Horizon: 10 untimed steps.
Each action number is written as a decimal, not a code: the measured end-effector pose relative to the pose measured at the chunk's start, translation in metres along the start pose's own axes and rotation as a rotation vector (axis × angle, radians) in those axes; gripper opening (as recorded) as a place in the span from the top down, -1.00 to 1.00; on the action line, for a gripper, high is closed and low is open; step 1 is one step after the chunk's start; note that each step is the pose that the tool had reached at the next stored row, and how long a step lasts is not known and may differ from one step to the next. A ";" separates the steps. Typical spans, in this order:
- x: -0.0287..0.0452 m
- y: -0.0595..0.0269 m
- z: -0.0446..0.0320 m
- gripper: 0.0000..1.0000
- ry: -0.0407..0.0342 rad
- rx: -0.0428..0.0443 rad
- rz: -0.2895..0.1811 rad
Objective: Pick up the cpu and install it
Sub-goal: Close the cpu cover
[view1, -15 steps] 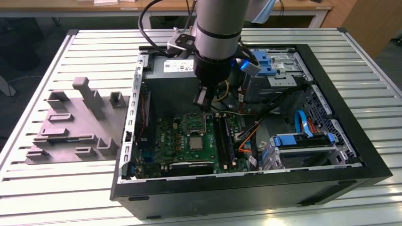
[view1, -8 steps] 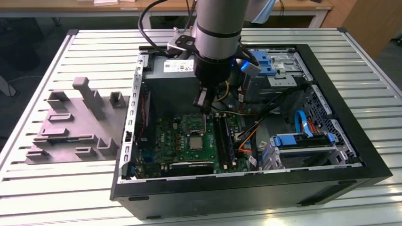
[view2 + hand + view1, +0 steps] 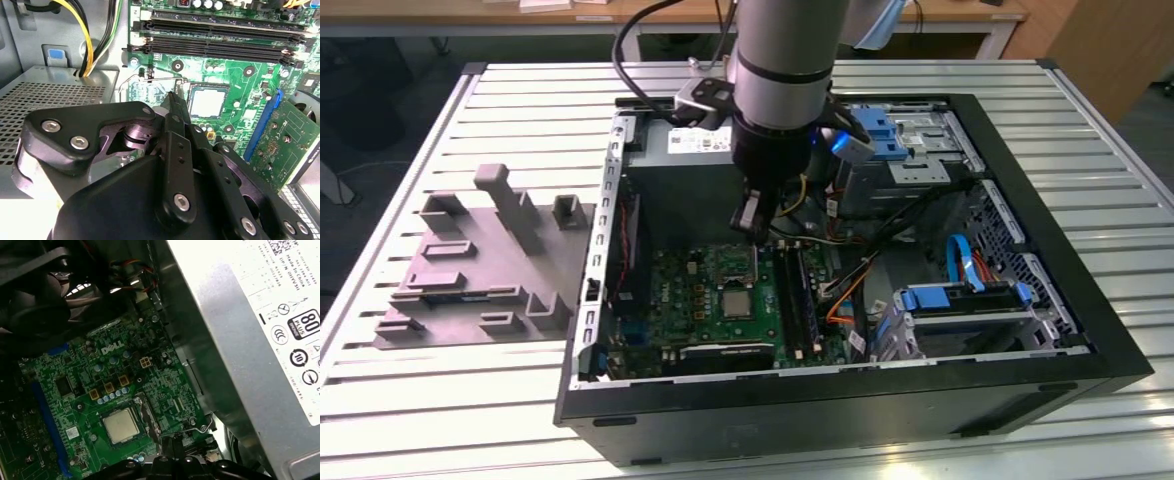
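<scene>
Gripper (image 3: 750, 222) hangs inside the open computer case (image 3: 1067, 300), fingers drawn together and holding nothing, above the green motherboard (image 3: 707, 300). Cpu (image 3: 738, 301) sits flat in its socket on that board, its silver top visible in both wrist views (image 3: 207, 101) (image 3: 120, 424), apart from the fingertips. Grey power supply (image 3: 260, 350) wall stands close beside the gripper. Memory slots (image 3: 220, 37) border the socket's right side in the exterior view.
</scene>
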State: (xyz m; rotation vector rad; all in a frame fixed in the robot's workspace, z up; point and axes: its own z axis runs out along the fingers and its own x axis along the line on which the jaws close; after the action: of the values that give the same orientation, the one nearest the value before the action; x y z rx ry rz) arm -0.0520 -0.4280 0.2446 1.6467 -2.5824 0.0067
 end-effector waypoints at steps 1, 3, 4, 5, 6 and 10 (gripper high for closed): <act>0.0003 -0.0001 0.0002 0.79 0.0004 0.0002 -0.001; 0.0008 -0.0002 0.0006 0.79 0.0014 0.0007 -0.001; 0.0013 -0.0004 0.0007 0.79 0.0020 0.0009 -0.002; 0.0018 -0.0005 0.0009 0.79 0.0022 0.0010 -0.002; 0.0022 -0.0006 0.0011 0.79 0.0024 0.0012 -0.003; 0.0049 -0.0015 0.0016 0.79 0.0035 0.0018 -0.004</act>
State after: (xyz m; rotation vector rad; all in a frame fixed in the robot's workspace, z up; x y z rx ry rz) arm -0.0529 -0.4331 0.2433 1.6512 -2.5772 0.0117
